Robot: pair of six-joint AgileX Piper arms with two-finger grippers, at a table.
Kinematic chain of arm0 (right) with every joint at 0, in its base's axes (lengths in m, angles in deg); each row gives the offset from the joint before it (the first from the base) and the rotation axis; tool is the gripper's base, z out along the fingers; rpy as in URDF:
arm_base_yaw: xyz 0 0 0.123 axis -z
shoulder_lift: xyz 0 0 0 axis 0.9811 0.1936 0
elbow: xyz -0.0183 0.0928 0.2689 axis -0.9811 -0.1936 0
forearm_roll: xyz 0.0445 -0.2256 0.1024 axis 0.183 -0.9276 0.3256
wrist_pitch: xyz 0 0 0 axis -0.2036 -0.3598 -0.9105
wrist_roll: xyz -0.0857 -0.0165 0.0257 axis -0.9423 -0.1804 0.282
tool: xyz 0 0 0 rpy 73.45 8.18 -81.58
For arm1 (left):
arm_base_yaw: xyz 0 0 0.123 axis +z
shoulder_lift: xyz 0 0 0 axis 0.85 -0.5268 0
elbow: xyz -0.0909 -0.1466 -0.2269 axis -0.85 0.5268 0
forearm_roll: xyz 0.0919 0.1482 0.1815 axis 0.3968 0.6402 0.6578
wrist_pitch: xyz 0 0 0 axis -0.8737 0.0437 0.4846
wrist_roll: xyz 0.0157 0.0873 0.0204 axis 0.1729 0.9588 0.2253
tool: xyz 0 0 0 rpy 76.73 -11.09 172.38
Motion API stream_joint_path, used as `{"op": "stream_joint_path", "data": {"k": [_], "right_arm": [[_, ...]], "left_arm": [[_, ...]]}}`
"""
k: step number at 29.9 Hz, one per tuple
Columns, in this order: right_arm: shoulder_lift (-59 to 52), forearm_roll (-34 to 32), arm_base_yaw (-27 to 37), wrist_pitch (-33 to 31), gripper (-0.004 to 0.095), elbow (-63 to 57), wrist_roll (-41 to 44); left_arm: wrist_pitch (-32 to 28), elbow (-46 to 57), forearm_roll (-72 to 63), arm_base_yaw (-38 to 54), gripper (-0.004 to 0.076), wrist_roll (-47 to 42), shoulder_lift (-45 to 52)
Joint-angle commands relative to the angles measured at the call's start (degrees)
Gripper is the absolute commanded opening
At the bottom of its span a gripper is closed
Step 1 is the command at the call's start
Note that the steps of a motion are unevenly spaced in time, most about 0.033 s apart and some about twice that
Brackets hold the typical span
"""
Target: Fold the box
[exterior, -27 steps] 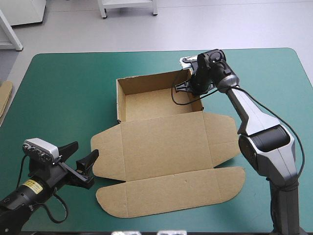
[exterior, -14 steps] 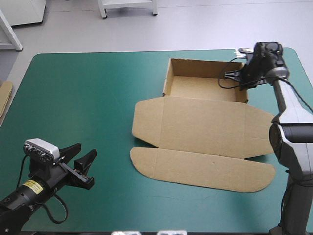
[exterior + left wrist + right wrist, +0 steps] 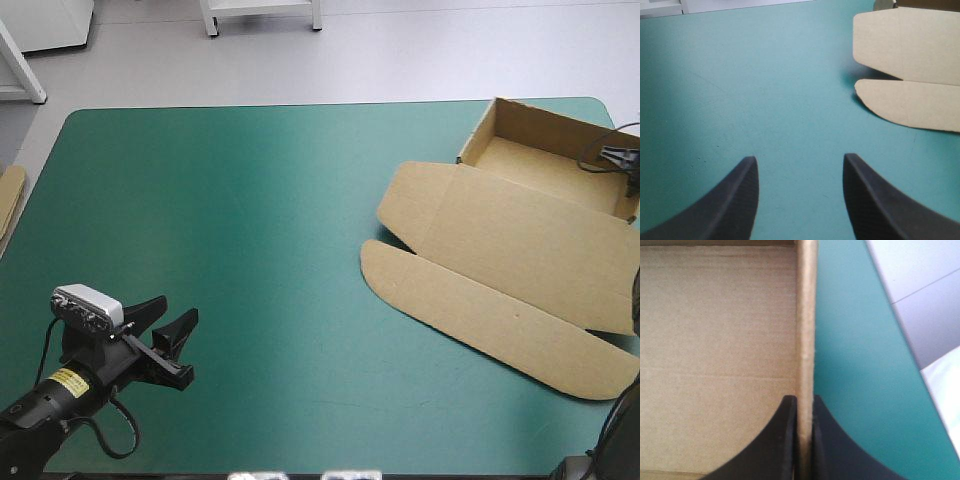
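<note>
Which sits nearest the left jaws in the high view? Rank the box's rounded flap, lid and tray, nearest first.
1. Rounded flap: the box's near strip, lying flat.
2. Lid: flat, just beyond the flap.
3. Tray: walls raised, farthest, at the far right.

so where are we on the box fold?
Done: the box has its tray walls up. In hand: the right gripper is shut on one tray wall. To do: the lid lies flat, flaps untucked, near the table's right edge; the left gripper is open over bare teal-green cover, away from the box.
</note>
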Motion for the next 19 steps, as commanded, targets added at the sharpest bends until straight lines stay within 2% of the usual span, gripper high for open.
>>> {"op": "stream_joint_path", "data": {"k": [1,4,19], "right_arm": [[-4.40,-0.07,4.73,-0.43,-0.0013,1.33,-0.59],[-4.40,0.01,6.49,-0.43,-0.0013,1.33,-0.59],[-2.24,-0.63,6.37,0.19,-0.0012,1.33,-0.83]], "left_arm": [[-3.08,-1.59,-1.11,-0.31,0.0370,-0.36,-0.21],[-3.20,-1.59,-1.11,-0.31,0.0370,-0.36,-0.21],[-3.09,-1.59,-1.22,-0.31,0.0355,-0.36,-0.21]]}}
